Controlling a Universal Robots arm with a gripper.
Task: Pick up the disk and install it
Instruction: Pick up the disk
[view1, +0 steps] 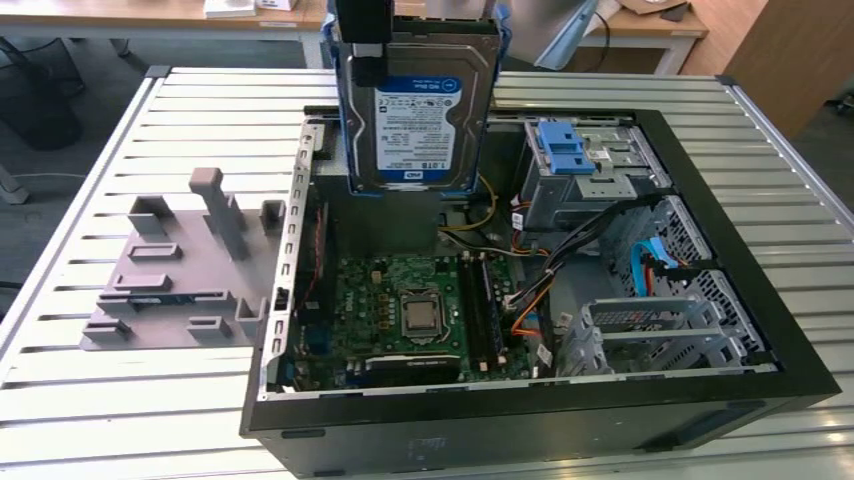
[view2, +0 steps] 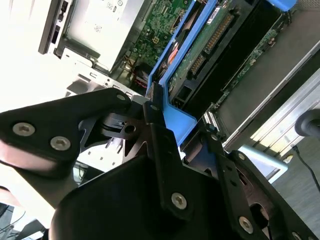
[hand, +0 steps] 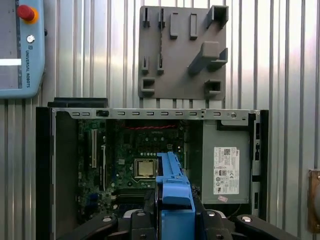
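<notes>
The computer case (view1: 534, 430) stood open on top. The disk (view1: 416, 110), clamped upright in the gripper (view2: 180, 125), hung over its back part. The green board (view1: 400, 300) lay low, with free air above. Wires (view1: 587, 235), a cage with a blue latch (view1: 587, 170) and a 2nd cage (view1: 654, 325) crowded the exterior view's right.

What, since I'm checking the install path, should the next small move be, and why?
Probably shift the disk toward the exterior view's right, nearer the grey cage with the blue latch. The pincer is shut on its blue bracket, holding it upright above the open case, left of the cage in that view.
</notes>
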